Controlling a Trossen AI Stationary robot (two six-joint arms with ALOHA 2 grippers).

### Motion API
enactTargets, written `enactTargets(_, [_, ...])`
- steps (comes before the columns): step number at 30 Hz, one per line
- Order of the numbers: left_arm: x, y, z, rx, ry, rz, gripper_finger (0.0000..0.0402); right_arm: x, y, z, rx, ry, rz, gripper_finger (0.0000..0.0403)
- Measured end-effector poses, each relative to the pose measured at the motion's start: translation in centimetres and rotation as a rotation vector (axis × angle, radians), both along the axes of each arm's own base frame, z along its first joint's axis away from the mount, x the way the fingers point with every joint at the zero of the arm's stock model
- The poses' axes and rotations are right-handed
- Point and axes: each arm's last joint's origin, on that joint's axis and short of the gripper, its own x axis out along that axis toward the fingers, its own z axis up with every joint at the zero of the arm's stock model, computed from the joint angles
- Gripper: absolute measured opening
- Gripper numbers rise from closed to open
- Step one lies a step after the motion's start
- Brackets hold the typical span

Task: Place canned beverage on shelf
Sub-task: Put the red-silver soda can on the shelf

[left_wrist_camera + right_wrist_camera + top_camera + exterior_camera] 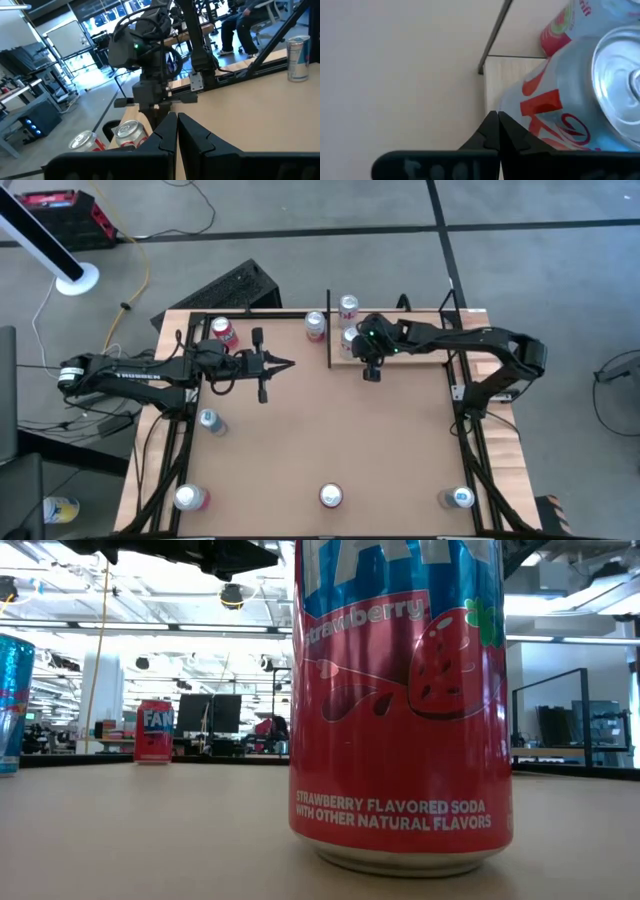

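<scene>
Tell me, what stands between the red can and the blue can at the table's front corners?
One upright red aluminium soda can, with bare brown wooden tabletop either side; the high view shows it.

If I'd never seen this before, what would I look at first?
Probably the huge red strawberry soda can standing right in front of the low camera, near the table's front edge. Next, the right hand, shut and empty, beside a silver can standing on the small wooden shelf at the back. The left hand waits, shut, over the table's left side.

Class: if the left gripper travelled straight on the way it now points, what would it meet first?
Most likely the right gripper, directly ahead by the shelf, though its height is unclear.
</scene>
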Motion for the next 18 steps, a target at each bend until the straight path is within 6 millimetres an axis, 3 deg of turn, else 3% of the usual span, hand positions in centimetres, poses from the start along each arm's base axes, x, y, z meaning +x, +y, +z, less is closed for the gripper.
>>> enactTargets(4, [0.0,0.0,0.0,0.005,0.000,0.001,0.0000,0.0,-0.5,0.1,-0.007,-0.025,-0.017,0.0039])
enactTargets(11, [0.0,0.0,0.0,0.008,0.001,0.003,0.0000,0.0,-1.3,0.5,-0.025,-0.071,-0.038,0.0014])
enactTargets(18, [0.0,0.0,0.0,0.002,0.000,0.003,0.0000,-0.2,-0.6,0.2,0.036,-0.027,-0.068,0.0036])
